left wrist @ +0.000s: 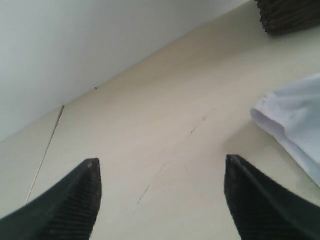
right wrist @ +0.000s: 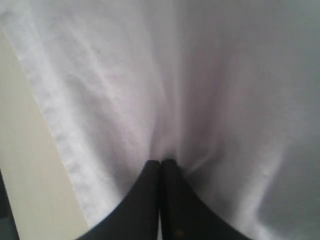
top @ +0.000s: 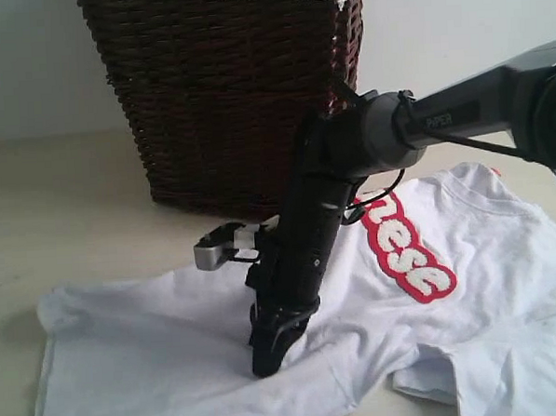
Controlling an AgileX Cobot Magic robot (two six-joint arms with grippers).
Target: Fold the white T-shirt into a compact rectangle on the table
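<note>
Exterior view, R: where did the white T-shirt lie?

Me: Spread print-up on the table, red lettering toward 3 o'clock, hem toward 9. The right gripper stood near 6 o'clock, tips together on a pucker of cloth. I logged it as clamped on the shirt.

R: Handling?

Me: Light, limp, not fragile. I judged it would drape and drag. Hem corners or shoulders looked better holds than mid-panel.

R: Obstacles?

Me: Wicker basket at 12 o'clock, close behind the shirt; touching or not, I couldn't tell. The left gripper hung wide apart over bare table, shirt edge near.
</note>
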